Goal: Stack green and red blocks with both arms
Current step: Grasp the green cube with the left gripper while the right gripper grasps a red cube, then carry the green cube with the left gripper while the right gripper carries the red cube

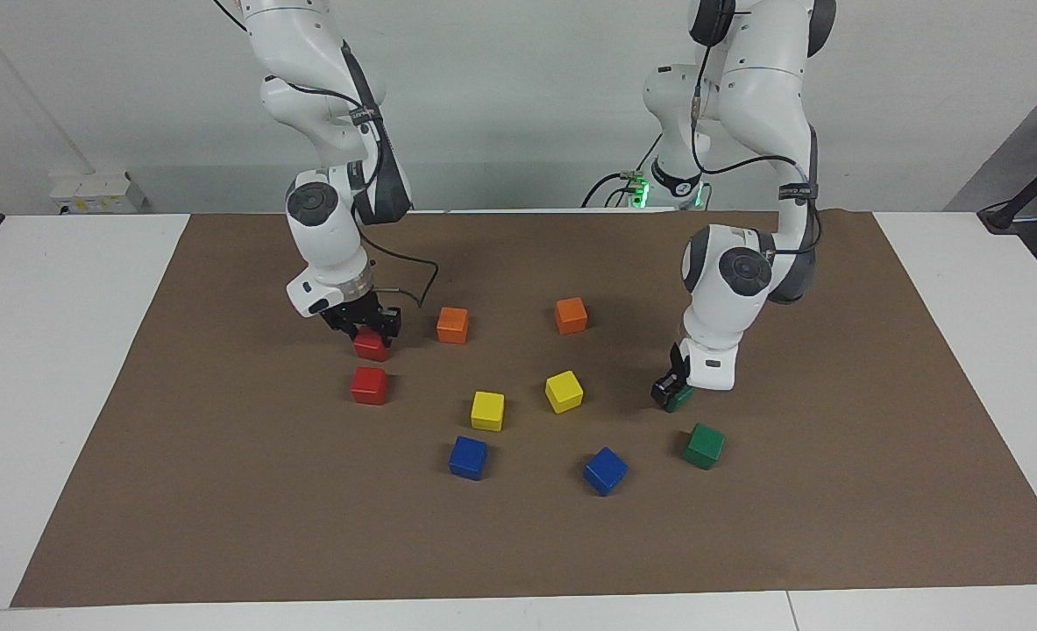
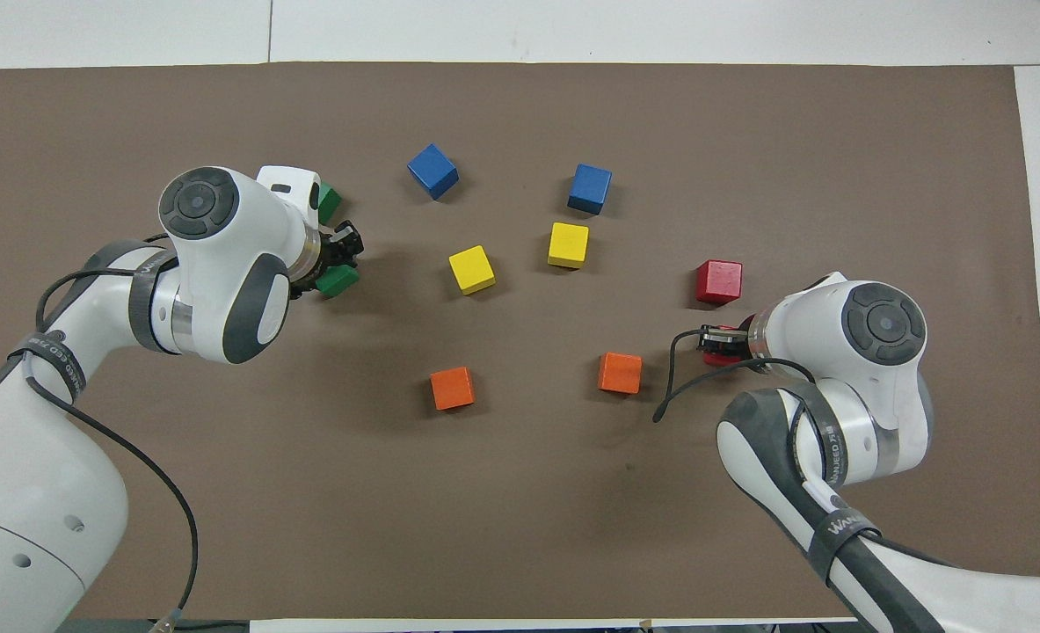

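"WANJEED" on right arm's strap (image 2: 838,531)

orange cubes (image 1: 452,325), yellow cubes (image 1: 487,410), blue cubes (image 1: 468,457), brown mat (image 1: 834,508)

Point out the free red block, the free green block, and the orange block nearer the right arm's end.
Free red block (image 1: 368,386), facing view, on its front face.
Free green block (image 1: 703,446), facing view, on its top face.
Orange block (image 1: 452,325), facing view, centre of the cube.

White table (image 1: 62,368), brown mat (image 1: 518,543), pale grey wall (image 1: 518,105).
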